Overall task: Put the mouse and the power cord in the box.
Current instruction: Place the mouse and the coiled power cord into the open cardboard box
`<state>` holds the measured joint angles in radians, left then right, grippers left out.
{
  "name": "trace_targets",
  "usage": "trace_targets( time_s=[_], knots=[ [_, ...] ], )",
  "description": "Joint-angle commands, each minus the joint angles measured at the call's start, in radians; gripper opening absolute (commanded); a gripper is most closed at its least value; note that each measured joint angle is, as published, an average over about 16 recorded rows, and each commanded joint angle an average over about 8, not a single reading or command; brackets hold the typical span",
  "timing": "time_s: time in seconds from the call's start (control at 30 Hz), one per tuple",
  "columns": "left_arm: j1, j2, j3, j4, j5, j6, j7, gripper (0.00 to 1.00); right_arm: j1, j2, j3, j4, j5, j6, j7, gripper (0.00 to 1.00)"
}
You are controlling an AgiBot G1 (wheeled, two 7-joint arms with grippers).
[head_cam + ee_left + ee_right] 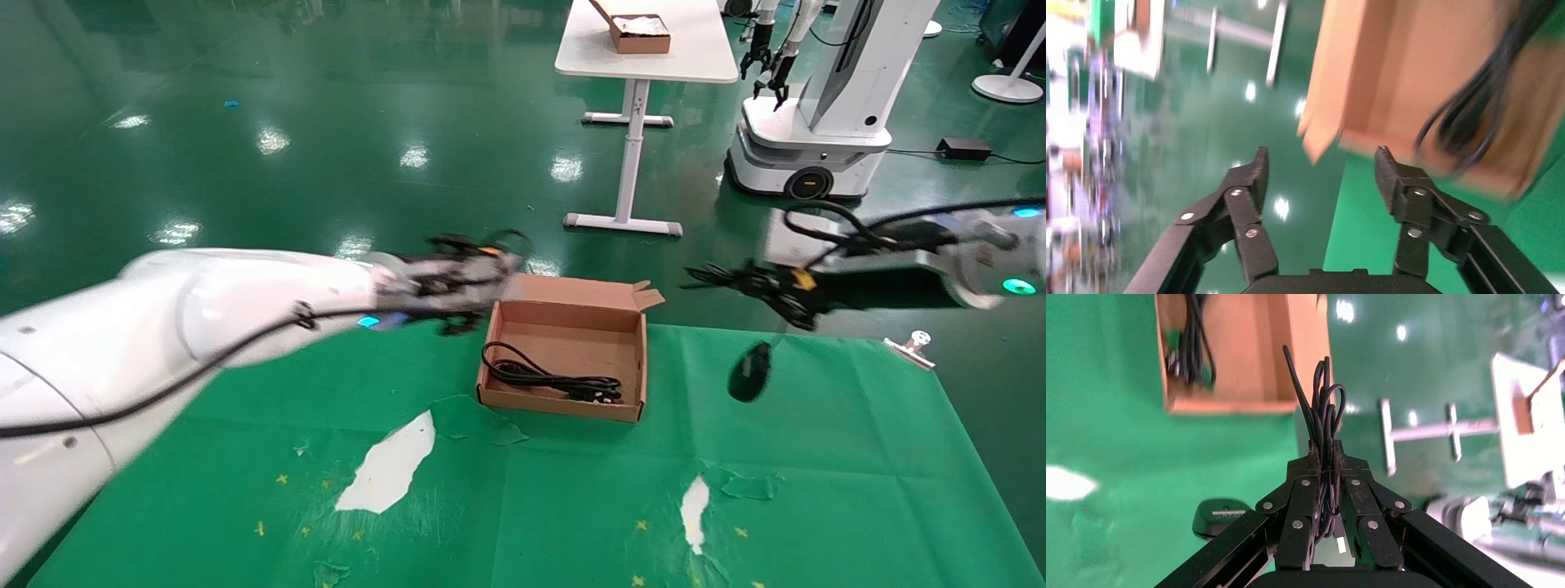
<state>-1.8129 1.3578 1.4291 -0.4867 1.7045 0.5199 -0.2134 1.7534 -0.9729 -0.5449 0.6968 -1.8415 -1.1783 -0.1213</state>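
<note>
No writing can be read anywhere. Right end effector [1324, 454] grips the mouse [749, 372] cable beside the box [564, 309] (mouse dangling); left end effector [1320, 173] is open behind the box, the power cord [546, 379] inside.

Left gripper [482, 273] crowds the box's [564, 404] left; right approach open.
</note>
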Motion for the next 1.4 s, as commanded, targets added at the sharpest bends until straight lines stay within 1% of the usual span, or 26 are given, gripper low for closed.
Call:
trace_targets(
  time_s=[0.03,0.13,0.23,0.4,0.53,0.63,0.73,0.9,0.93,1.07,1.17,1.2,1.4],
  knots=[
    [-0.014,-0.003,0.007,0.061,0.000,0.000,-0.019,1.00,0.004,-0.013,0.005,0.012,0.012,0.000,-0.006,0.00],
    [-0.034,-0.018,0.024,0.144,0.019,0.035,-0.039,1.00,0.008,-0.054,0.008,0.009,0.025,0.024,-0.028,0.00],
    [-0.050,-0.036,0.036,0.191,0.033,0.070,-0.052,1.00,0.009,-0.104,0.008,-0.008,0.032,0.057,-0.055,0.00],
    [-0.059,-0.052,0.040,0.198,0.037,0.094,-0.057,1.00,0.010,-0.208,0.004,-0.080,0.037,0.128,-0.105,0.00],
    [-0.059,-0.054,0.041,0.193,0.039,0.095,-0.061,1.00,0.007,-0.303,-0.005,-0.175,0.030,0.207,-0.151,0.00],
    [-0.059,-0.056,0.042,0.190,0.041,0.095,-0.065,1.00,-0.001,-0.360,-0.019,-0.241,0.029,0.267,-0.186,0.00],
    [-0.059,-0.057,0.044,0.187,0.042,0.095,-0.068,1.00,-0.014,-0.390,-0.047,-0.279,0.041,0.316,-0.209,0.00],
    [-0.059,-0.058,0.045,0.182,0.045,0.095,-0.073,1.00,-0.043,-0.399,-0.125,-0.291,0.074,0.397,-0.207,0.00],
    [-0.059,-0.059,0.046,0.181,0.046,0.095,-0.074,1.00,-0.048,-0.399,-0.144,-0.292,0.078,0.414,-0.202,0.04],
    [-0.060,-0.060,0.047,0.179,0.047,0.095,-0.078,1.00,-0.065,-0.402,-0.210,-0.301,0.088,0.463,-0.178,0.54],
    [-0.060,-0.061,0.048,0.179,0.047,0.096,-0.079,1.00,-0.071,-0.404,-0.244,-0.310,0.091,0.483,-0.167,0.92],
    [-0.060,-0.062,0.048,0.179,0.047,0.096,-0.079,1.00,-0.072,-0.404,-0.250,-0.312,0.091,0.487,-0.166,1.00],
    [-0.060,-0.062,0.049,0.179,0.047,0.096,-0.080,1.00,-0.074,-0.403,-0.257,-0.313,0.090,0.490,-0.165,1.00]
  ],
)
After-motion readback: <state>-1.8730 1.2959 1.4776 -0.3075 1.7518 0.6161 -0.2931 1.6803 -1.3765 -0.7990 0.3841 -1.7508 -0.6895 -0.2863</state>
